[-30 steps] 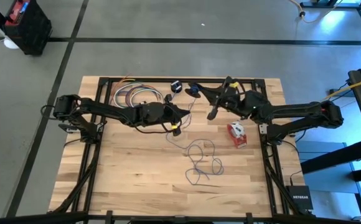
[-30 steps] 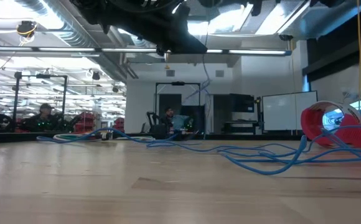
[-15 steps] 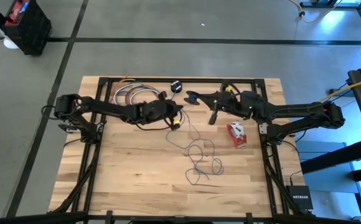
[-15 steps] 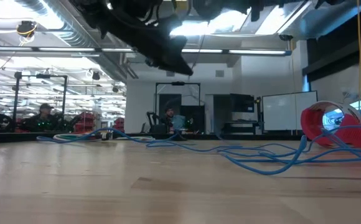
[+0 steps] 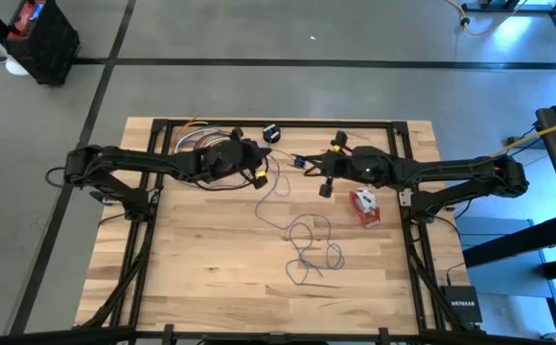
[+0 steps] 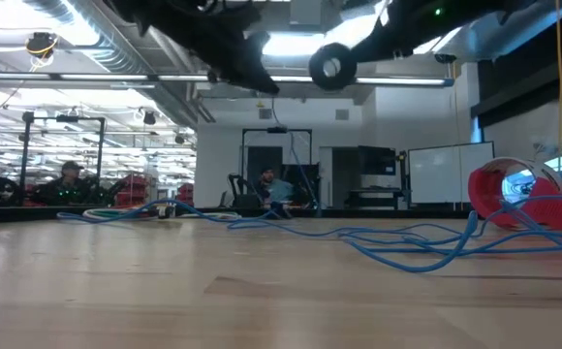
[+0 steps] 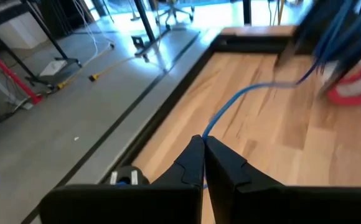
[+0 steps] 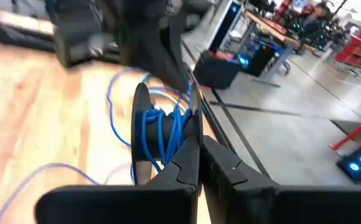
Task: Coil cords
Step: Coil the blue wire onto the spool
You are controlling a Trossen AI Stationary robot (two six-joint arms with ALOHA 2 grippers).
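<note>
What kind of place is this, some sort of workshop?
Probably a large robotics lab or industrial workspace. Beyond the wooden table the low view shows an open hall with exposed ceiling ducts, equipment racks, a whiteboard and a seated person.

The nearest strip of the bench (image 5: 192, 278) lies bare, open to a reach from six o'clock. At centre, loose cord (image 5: 309, 244) sprawls in loops. A red-and-white bundle (image 5: 363, 205) sits toward three o'clock. Both arms crowd the far edge at twelve, with coloured wire coils (image 5: 201, 144) toward eleven.
</note>
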